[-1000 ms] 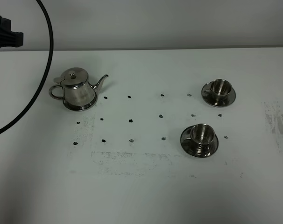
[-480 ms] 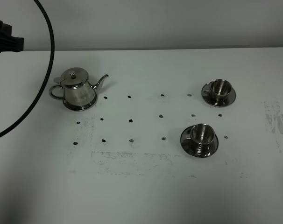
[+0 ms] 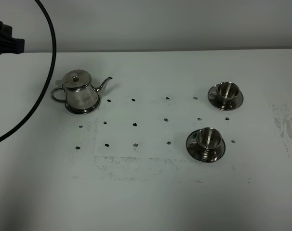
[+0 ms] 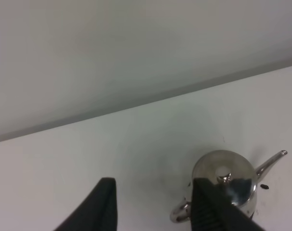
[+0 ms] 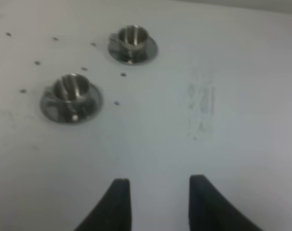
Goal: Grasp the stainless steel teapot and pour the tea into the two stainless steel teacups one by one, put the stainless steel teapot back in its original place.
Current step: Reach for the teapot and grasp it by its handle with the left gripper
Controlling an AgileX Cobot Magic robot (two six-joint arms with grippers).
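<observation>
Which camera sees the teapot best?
Exterior high view: the shiny squat steel teapot shows whole, spout to handle. The left wrist view hides part behind the left hand. The right wrist view misses it.

Your left gripper [image 4: 155, 207] hangs with its 2 dark fingers [image 4: 106, 204] spread apart; your right gripper [image 5: 158, 204] is spread likewise. A dark piece of your left arm [image 3: 4, 41] shows at the high view's edge.
</observation>
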